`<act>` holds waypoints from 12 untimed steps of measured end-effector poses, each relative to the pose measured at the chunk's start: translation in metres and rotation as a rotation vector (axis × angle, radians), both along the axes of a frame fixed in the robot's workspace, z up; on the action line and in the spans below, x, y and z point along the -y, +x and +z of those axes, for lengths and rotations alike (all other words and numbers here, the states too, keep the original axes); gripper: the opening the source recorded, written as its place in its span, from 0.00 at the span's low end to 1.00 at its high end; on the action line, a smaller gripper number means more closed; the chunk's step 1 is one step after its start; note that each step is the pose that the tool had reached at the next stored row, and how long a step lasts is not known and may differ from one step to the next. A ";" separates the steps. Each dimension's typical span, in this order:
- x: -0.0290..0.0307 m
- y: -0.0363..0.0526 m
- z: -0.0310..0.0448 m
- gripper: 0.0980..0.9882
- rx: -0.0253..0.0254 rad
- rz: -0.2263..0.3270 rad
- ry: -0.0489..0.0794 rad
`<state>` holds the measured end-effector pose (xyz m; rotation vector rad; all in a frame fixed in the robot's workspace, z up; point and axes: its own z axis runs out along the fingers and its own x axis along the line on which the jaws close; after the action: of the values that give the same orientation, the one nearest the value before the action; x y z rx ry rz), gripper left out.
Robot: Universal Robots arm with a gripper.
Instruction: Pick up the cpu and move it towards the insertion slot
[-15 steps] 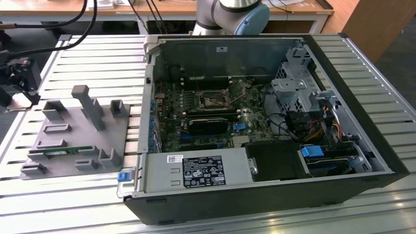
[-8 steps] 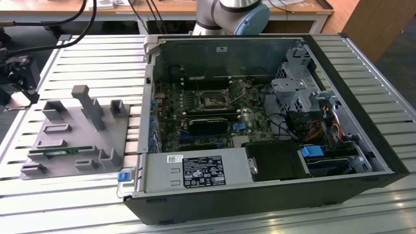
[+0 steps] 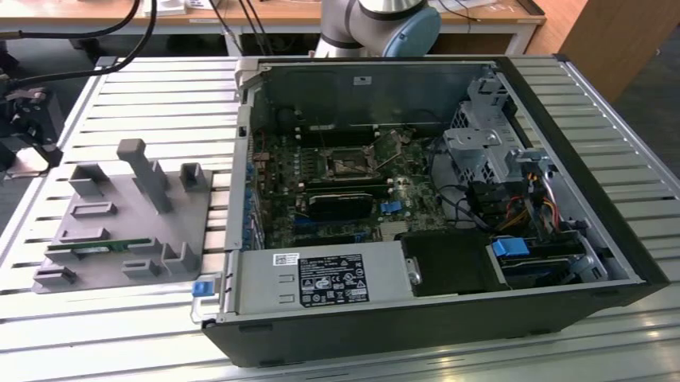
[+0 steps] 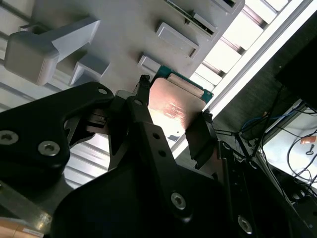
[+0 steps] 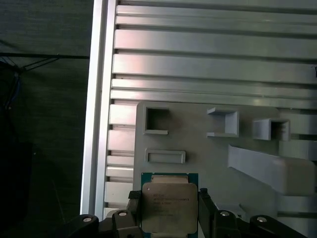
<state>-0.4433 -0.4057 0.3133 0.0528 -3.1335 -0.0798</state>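
Fingers (image 5: 134, 213) of gripper (image 5: 169, 198): black, matte, angular, closed against two opposite edges of cpu (image 5: 169, 209) (gap just chip-wide). Cpu: flat square, silver lid, green rim. In second wrist view, cpu (image 4: 174, 106) lid is seen glossy, reddish with reflection. Behind it: grey moulded plate (image 5: 198, 144) with rectangular pockets, laid on ribbed aluminium table (image 5: 198, 64). Insertion slot (image 3: 345, 165), seen in exterior view: dark square, silver-framed, inside open black case (image 3: 425, 322), well apart from plate.

i count one cpu (image 5: 169, 206), one gripper (image 5: 169, 210), one grey tray (image 3: 107, 231), one green memory stick (image 3: 95, 247), one open computer case (image 3: 425, 334), one insertion slot (image 3: 348, 165).
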 end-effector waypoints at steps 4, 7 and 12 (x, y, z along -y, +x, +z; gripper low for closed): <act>-0.0002 0.0000 0.0028 0.50 0.0000 0.000 0.000; -0.0002 0.0000 0.0049 0.50 0.0000 0.000 0.000; -0.0005 0.0000 0.0081 0.50 0.0000 0.000 0.000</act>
<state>-0.4433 -0.4053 0.3214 0.0527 -3.1335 -0.0796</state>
